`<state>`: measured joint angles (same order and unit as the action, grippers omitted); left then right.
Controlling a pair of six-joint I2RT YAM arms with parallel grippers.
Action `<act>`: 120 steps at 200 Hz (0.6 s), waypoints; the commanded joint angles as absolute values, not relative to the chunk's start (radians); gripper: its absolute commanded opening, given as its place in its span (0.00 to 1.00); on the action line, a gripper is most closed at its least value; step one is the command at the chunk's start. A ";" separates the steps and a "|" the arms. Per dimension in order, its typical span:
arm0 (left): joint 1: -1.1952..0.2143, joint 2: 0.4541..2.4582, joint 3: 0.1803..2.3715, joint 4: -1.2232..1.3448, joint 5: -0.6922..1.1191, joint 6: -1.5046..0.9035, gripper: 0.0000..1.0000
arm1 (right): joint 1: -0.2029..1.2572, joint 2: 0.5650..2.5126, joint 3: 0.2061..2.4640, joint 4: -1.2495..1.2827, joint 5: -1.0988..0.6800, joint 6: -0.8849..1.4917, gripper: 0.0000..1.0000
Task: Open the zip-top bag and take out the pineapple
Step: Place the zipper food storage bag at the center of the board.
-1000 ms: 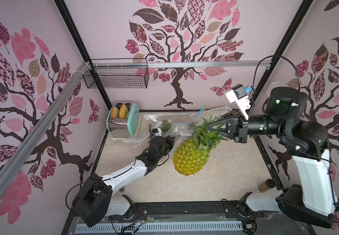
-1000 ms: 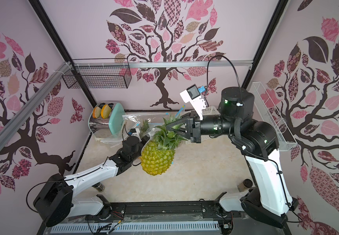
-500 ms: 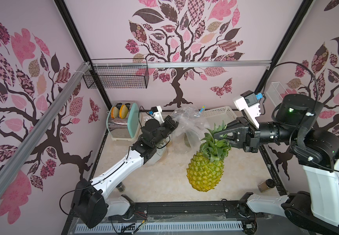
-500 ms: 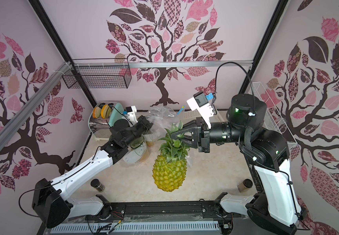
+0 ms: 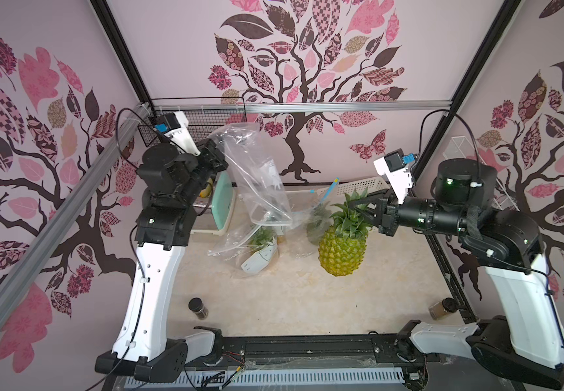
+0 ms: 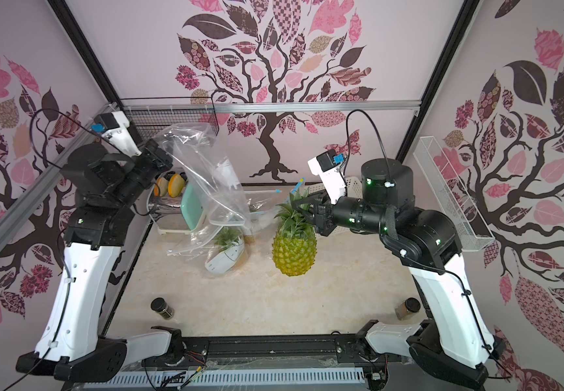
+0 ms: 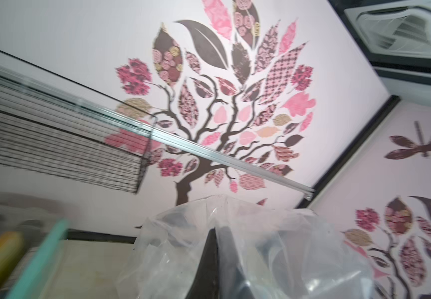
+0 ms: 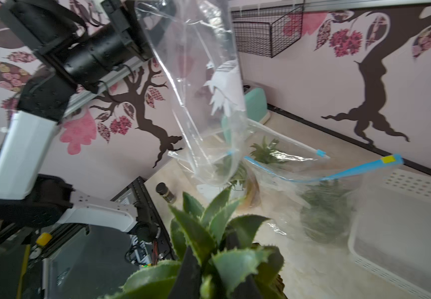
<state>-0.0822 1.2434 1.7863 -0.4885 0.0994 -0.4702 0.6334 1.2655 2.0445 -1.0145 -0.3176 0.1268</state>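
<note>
Viewed from above, with twelve o'clock at the back wall, a beige marbled tabletop (image 5: pixel 290 301) lies between two black-and-white robot arms.

The left gripper (image 5: pixel 221 159) is raised high at about ten o'clock. Its fingers are pressed together on the upper end of a clear plastic zip-top bag (image 5: pixel 260 182). The bag hangs limp from that grip, with its open mouth at the lower end.

The right gripper (image 5: pixel 353 210) reaches in level from three o'clock and pinches the green crown leaves of a yellow-green pineapple (image 5: pixel 340 252). The pineapple is upright, just toward two o'clock from the tabletop's centre. It is outside the hanging bag and apart from it. Its base is clear of the tabletop.

Toward twelve o'clock, a second clear bag with a blue zip strip (image 8: pixel 312 181) lies on the tabletop with another leafy fruit inside it.

A small dark-lidded jar (image 5: pixel 198 308) stands at seven o'clock. A brown jar (image 5: pixel 441 309) stands at four o'clock.
</note>
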 commanded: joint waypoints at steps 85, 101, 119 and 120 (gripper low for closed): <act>0.617 1.179 1.312 -0.750 0.073 -0.382 0.00 | 0.631 1.331 2.115 -0.894 0.023 0.028 0.00; 0.655 1.171 1.217 -0.700 0.082 -0.435 0.00 | 0.628 1.333 2.107 -0.881 0.028 0.022 0.00; 0.655 1.177 1.146 -0.669 0.085 -0.468 0.00 | 0.626 1.340 2.102 -0.876 0.027 0.020 0.00; 0.655 1.178 1.142 -0.668 0.086 -0.471 0.00 | 0.626 1.341 2.102 -0.875 0.027 0.020 0.00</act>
<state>0.6540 1.1873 1.2110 -0.7349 0.0612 -0.3977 0.6319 1.3575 2.0747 -1.0019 -0.0006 0.0395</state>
